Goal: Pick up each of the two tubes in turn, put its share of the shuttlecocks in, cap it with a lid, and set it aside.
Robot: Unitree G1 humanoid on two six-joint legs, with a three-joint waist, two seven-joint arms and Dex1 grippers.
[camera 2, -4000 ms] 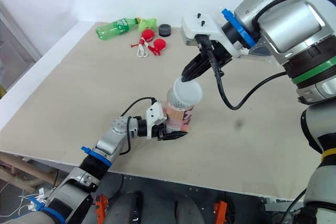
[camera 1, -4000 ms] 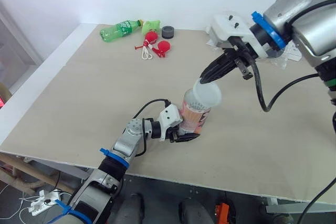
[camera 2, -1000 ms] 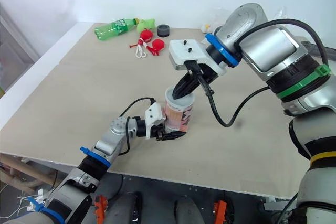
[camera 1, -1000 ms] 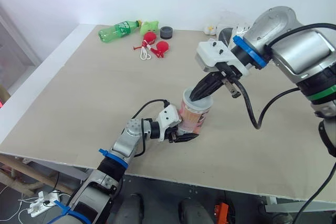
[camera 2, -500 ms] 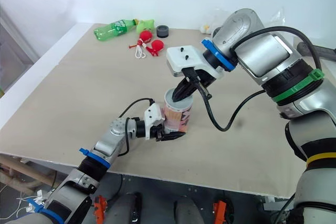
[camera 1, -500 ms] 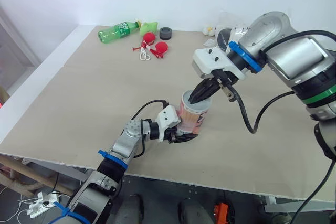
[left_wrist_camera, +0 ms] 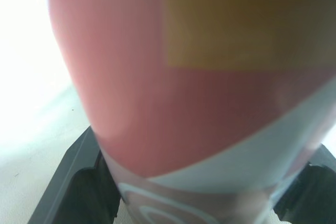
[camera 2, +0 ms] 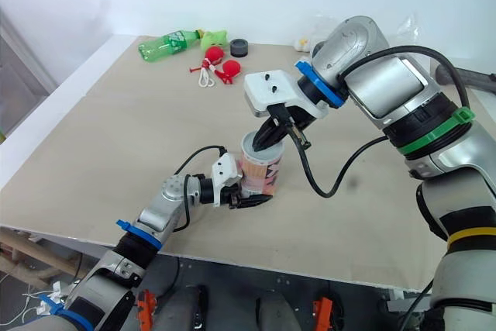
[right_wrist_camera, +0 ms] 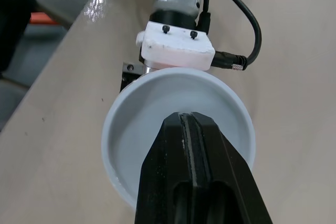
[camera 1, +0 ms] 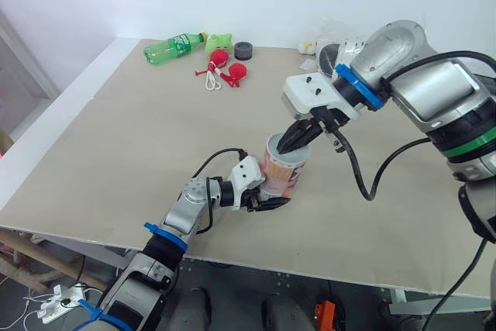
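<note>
A pink and red tube stands upright near the table's front edge. My left gripper is shut on its lower part; in the left wrist view the tube sits between the black fingers. A pale grey lid rests on the tube's mouth. My right gripper comes down from the right, fingers shut together, tips resting inside the lid. The tube's contents are hidden.
At the table's far edge lie a green bottle, a green toy, a black roll and red balls with a cord. A clear plastic bag sits far right.
Four seconds ago my right gripper held the lid by its rim above the tube. It has come down and the lid now sits on the tube's mouth. The left gripper kept its hold.
</note>
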